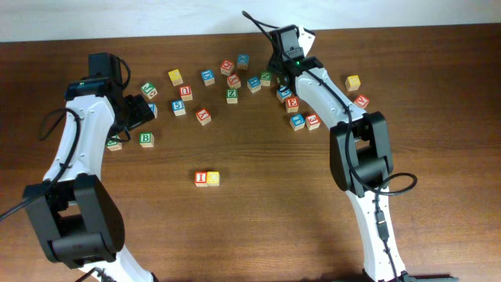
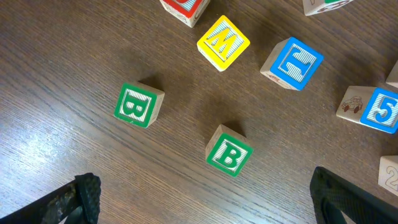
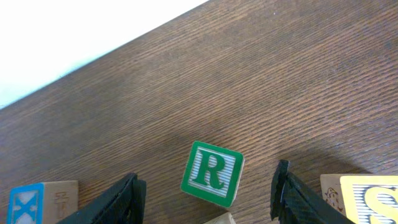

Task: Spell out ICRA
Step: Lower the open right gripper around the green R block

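Observation:
A red I block (image 1: 201,178) and a yellow C block (image 1: 213,178) stand side by side at the table's centre. A green R block (image 3: 212,173) lies on the table between the open fingers of my right gripper (image 3: 208,199), untouched; in the overhead view the R block (image 1: 266,78) is at the back, by the right gripper (image 1: 278,69). My left gripper (image 2: 205,211) is open and empty above the table, just short of a green B block (image 2: 229,154). In the overhead view the left gripper (image 1: 141,111) is at the left. I cannot pick out an A block.
Several lettered blocks are scattered along the back (image 1: 235,78). The left wrist view shows a second green B block (image 2: 138,104), a yellow M block (image 2: 222,42) and a blue block (image 2: 293,62). A blue X block (image 3: 28,202) and a yellow S block (image 3: 373,199) flank the R.

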Robot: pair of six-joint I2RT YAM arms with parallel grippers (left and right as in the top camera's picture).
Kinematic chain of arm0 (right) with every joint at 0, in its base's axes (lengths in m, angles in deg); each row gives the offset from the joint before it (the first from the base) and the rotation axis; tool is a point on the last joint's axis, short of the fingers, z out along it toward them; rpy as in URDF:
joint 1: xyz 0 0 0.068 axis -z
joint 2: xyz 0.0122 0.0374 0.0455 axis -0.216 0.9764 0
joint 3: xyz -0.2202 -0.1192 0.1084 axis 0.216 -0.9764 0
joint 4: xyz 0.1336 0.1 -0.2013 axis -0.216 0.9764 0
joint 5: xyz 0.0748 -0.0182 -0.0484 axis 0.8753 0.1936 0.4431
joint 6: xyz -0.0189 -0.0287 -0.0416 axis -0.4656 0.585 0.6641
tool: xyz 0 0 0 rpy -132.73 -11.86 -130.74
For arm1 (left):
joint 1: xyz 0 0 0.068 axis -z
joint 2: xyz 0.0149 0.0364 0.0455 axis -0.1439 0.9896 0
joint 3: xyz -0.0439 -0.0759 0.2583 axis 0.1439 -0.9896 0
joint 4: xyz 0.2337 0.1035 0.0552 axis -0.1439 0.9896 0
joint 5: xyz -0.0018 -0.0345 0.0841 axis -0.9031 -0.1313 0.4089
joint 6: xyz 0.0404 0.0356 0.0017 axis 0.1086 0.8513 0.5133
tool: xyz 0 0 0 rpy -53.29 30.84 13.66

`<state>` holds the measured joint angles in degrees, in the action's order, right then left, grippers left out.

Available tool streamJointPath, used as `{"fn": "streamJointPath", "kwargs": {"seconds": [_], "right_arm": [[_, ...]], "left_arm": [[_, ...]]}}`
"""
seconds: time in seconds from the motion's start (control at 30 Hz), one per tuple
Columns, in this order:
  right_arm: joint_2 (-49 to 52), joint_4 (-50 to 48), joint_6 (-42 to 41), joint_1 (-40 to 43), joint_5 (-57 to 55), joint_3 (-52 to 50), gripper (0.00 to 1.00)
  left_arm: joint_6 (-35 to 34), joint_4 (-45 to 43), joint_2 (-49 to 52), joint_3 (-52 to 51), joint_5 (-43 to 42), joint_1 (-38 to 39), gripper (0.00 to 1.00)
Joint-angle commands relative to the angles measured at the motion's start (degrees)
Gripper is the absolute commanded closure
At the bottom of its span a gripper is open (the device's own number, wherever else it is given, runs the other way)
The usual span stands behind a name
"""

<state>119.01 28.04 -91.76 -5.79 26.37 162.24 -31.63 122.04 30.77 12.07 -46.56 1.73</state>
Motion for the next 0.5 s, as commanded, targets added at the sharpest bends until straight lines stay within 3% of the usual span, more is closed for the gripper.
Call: {"fn": "streamJointPath", "kwargs": {"seconds": [0.0, 0.17, 0.23, 0.3, 0.47], "right_arm": [[2.49, 0.00, -0.28, -0.04, -1.38, -0.35, 0.43], [2.51, 0.46, -0.26, -0.11, -1.38, -0.37, 0.43], [2.51, 0.90, -0.24, -0.11, -1.38, -0.37, 0.53], [2.51, 1.20, -0.02, -0.04, -1.38, -0.35, 0.56], [1.62, 3.43, 0.83, 0.39, -1.36, -0.17, 0.56]], "left_arm": [[0.13, 0.07, 0.13, -0.33, -0.20, 0.00, 0.01], [0.13, 0.07, 0.13, -0.33, -0.20, 0.00, 0.01], [0.13, 0.04, 0.13, -0.33, -0.20, 0.00, 0.01], [0.13, 0.07, 0.13, -0.33, -0.17, 0.00, 0.01], [0.13, 0.07, 0.13, -0.33, -0.20, 0.00, 0.01]]}}
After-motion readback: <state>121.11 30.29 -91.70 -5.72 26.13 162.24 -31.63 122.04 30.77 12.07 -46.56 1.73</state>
